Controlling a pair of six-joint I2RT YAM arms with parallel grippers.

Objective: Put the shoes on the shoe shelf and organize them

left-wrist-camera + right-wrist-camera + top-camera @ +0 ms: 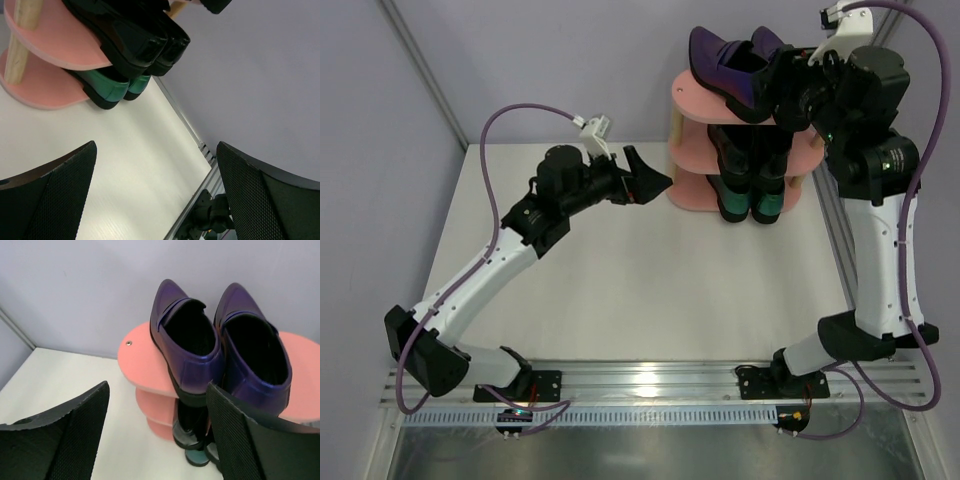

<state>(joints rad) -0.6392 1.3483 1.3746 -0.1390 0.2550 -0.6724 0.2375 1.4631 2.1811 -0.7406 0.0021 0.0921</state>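
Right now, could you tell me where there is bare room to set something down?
The table is bare between the shoe shelf, the left hand and the near edge. The shelf is crowded: purple pair, black pair and green pair fill its tiers; only the boards' ends are free.

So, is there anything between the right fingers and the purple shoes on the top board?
Nothing visible. The right fingers stand open directly behind the heels of the purple shoes, which sit side by side on the shelf's top board. No other object lies between them.
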